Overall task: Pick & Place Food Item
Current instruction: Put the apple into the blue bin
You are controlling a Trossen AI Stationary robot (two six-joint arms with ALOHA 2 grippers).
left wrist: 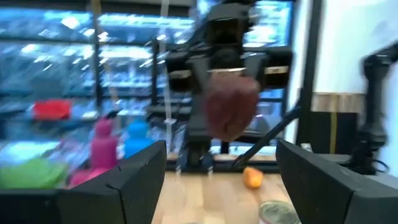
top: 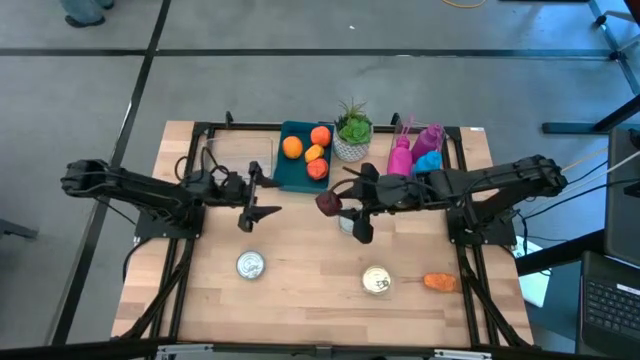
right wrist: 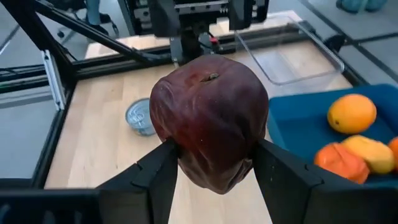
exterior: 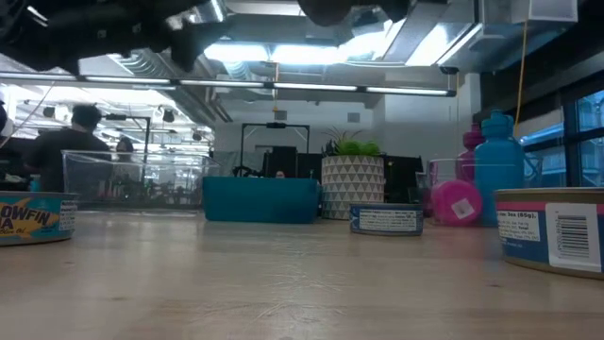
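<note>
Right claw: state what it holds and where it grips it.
The right claw holds a dark red apple, fingers pinching its lower sides, stem end up. The left claw is open, empty.

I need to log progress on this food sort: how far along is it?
Done: four orange and red fruits lie in the blue tray. In hand: the right hand holds a dark red apple above the table beside the tray. Left: placing it; another orange food item remains on the table. The left hand is moving, open.

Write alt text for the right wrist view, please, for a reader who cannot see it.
The right gripper holds a dark red apple above the wooden table. Beside it, a blue tray holds orange fruit; a can lies beyond.
</note>
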